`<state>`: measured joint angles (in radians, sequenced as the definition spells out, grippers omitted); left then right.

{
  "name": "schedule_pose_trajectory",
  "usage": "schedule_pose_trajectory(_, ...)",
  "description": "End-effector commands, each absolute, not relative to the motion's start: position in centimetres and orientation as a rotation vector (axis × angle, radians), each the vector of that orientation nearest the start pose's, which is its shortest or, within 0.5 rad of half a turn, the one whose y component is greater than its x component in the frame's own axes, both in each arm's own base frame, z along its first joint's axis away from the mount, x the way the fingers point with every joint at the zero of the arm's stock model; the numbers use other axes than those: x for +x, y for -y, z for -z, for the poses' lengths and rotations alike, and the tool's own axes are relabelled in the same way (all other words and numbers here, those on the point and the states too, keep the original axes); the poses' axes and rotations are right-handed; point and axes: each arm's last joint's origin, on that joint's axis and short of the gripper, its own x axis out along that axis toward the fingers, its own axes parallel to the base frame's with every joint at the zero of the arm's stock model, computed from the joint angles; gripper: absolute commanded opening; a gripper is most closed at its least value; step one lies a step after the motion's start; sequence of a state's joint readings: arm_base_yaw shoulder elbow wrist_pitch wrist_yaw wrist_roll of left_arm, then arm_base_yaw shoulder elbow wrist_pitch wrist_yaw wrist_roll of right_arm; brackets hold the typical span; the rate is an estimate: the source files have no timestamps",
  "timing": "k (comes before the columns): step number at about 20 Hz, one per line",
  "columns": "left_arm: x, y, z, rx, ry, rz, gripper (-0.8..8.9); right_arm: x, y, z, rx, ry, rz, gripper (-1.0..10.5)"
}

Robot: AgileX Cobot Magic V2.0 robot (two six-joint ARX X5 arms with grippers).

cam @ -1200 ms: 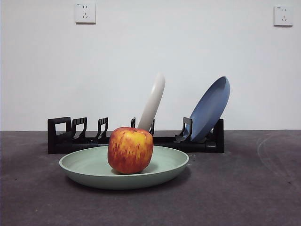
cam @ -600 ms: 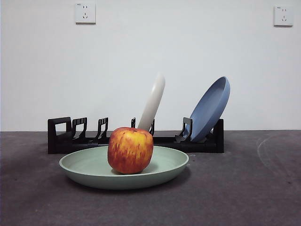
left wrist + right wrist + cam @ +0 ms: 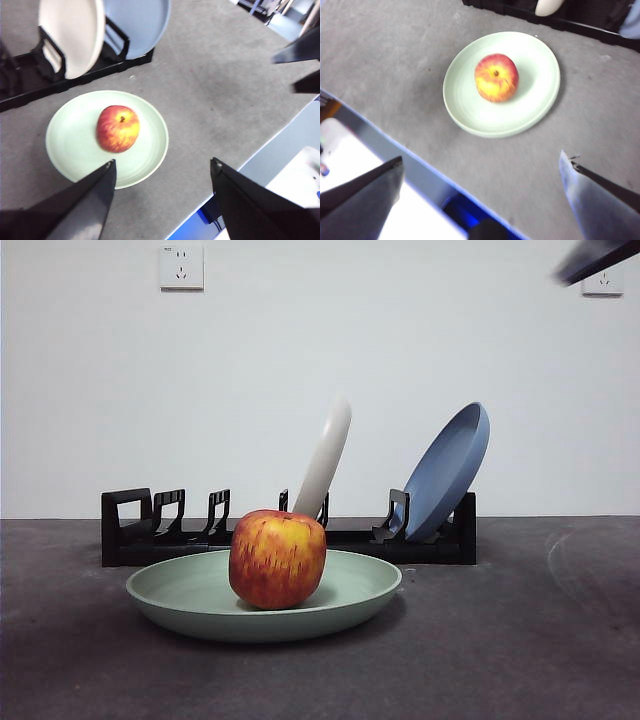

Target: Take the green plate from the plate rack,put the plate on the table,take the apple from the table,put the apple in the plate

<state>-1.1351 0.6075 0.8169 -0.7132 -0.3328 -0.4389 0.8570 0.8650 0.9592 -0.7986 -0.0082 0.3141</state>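
Observation:
The red-and-yellow apple rests in the pale green plate, which lies flat on the dark grey table in front of the black plate rack. My left gripper hovers high above the table's near edge, open and holding nothing, with the apple and plate beyond it. My right gripper is also open and empty, high over the near edge, well back from the plate and apple.
In the rack stand a cream-white plate and a blue plate, both leaning. A blurred black arm tip shows at the front view's top right corner. The table's near edge runs below both grippers.
A blurred black arm tip has come into the top right corner of the front view. The apple, the plate and the rack have not moved.

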Motion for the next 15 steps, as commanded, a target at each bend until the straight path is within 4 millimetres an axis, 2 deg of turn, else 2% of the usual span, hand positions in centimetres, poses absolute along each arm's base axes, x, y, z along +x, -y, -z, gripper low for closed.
schedule_pose_trajectory(1,5.7,10.2,-31.7,-0.058,-0.532,0.688,-0.05,11.3,-13.2,-31.7,-0.015,-0.790,-0.711,-0.4)
schedule_pose_trajectory(6,5.6,10.2,-31.7,-0.036,-0.522,0.688,-0.09,12.3,-14.3,-30.7,-0.039,-0.838,-0.698,-0.1)
schedule_pose_trajectory(15,5.5,10.2,-31.4,-0.040,-0.570,0.709,0.00,12.2,-14.1,-30.5,-0.033,-0.877,-0.671,0.0)
